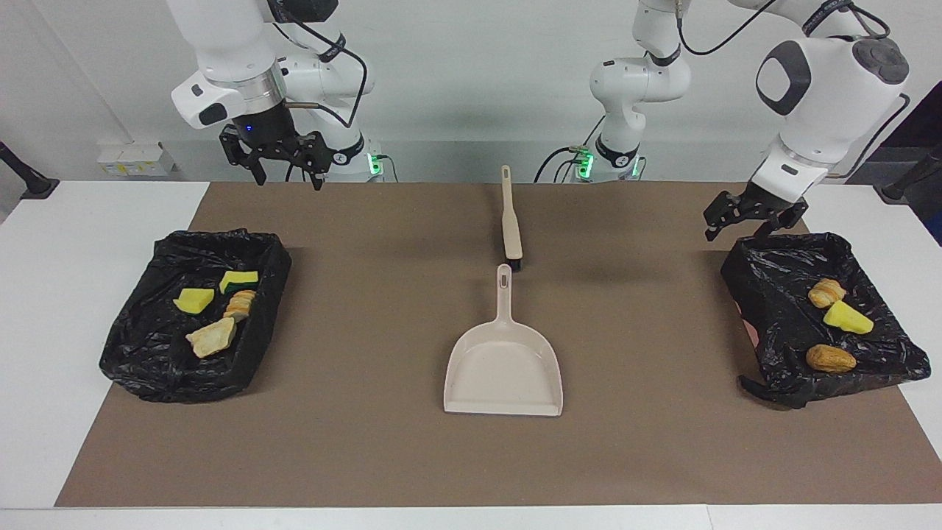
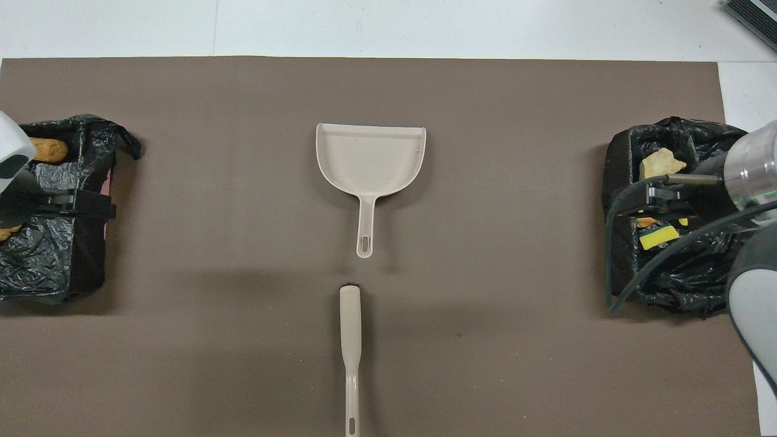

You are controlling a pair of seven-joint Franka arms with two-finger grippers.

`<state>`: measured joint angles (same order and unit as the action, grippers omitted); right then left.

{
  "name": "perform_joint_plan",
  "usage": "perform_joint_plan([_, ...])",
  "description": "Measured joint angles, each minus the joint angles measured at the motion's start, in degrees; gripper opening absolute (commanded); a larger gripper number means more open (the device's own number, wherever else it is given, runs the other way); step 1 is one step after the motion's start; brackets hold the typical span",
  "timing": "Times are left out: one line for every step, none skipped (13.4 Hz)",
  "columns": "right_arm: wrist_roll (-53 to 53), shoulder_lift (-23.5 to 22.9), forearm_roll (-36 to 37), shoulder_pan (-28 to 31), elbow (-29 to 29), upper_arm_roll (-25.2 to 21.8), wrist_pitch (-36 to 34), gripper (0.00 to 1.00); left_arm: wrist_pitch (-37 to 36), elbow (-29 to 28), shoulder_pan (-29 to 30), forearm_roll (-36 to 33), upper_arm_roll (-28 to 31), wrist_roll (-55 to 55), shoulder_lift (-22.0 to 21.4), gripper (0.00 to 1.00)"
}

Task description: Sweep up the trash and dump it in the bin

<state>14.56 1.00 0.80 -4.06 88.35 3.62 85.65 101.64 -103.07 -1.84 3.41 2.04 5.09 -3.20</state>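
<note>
Seven trash [image 1: 213, 337] bits binned; dustpan [image 1: 503, 370] empty.

Pretty clearly a robotics lab: two white robot arms [image 1: 235, 66] bolted by a bare white counter [image 1: 73, 221] with a brown paper mat [image 1: 368, 331], plain walls.

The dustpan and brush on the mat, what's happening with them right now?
Nothing holds them. The dustpan and brush lie mid-mat. All the trash sits in the two black-lined bins. The left gripper hangs open over one bin's edge; the right gripper waits, open.
</note>
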Motion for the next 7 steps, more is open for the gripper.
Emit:
perform_joint_plan([0.00,0.00,0.00,0.00,0.00,0.00,0.00,1.00,-2.82,2.68,0.00,0.00,-0.01,-0.02,-0.26,1.00])
perform_joint_plan([0.00,0.00,0.00,0.00,0.00,-0.01,0.00,1.00,-5.84,5.47,0.00,0.00,0.01,-0.04,-0.60,1.00])
perform_joint_plan([0.00,0.00,0.00,0.00,0.00,-0.04,0.00,1.00,-8.80,8.01,0.02,0.00,0.06,-0.06,-0.93,1.00])
perform_joint_plan([0.00,0.00,0.00,0.00,0.00,-0.07,0.00,1.00,-11.43,10.23,0.03,-0.13,0.08,-0.06,-1.21,1.00])
perform_joint_plan([0.00,0.00,0.00,0.00,0.00,-0.09,0.00,1.00,-13.14,11.75,0.04,-0.72,0.05,-0.06,-1.36,1.00])
perform_joint_plan([0.00,0.00,0.00,0.00,0.00,-0.10,0.00,1.00,-14.08,12.67,0.03,-1.61,-0.06,-0.06,-1.37,1.00])
perform_joint_plan([0.00,0.00,0.00,0.00,0.00,-0.11,0.00,1.00,-14.34,12.97,0.03,-2.16,-0.30,-0.06,-1.37,1.00])
